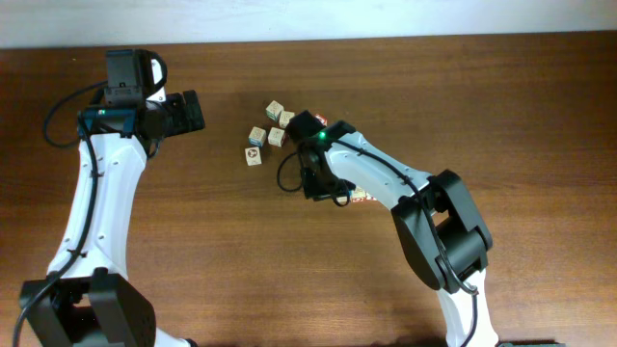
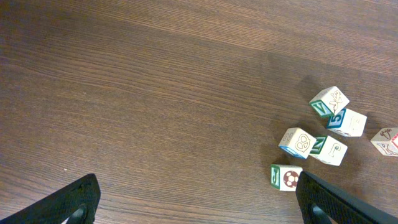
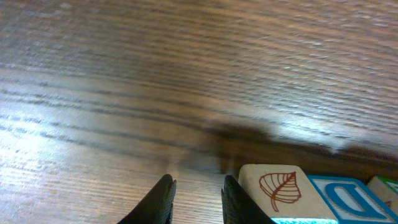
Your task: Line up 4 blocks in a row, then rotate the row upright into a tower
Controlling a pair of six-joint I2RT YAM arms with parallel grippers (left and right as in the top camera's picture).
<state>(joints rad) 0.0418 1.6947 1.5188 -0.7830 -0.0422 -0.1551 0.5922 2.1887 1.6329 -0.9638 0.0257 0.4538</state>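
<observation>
Dark brown wood-grain table (image 1: 289,280) fills every view. Left gripper (image 1: 196,112) is spread wide and empty, with clustered pale wooden letter cubes (image 1: 278,137) at its 4 o'clock. Right gripper (image 3: 198,193) is nearly pinched and grasps nothing, with a leaf-printed cube (image 3: 273,190) just beside it at 3 o'clock.

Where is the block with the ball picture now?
Left wrist view, lower right: the ball block sits just below the blue-edged block and the N block.

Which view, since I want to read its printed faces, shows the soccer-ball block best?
Left wrist: the soccer-ball block sits sharp and mostly unobstructed, ball face and green-lettered side both visible. Overhead shows it only as a tiny cube with a reddish mark. The right wrist view does not show it.
</observation>
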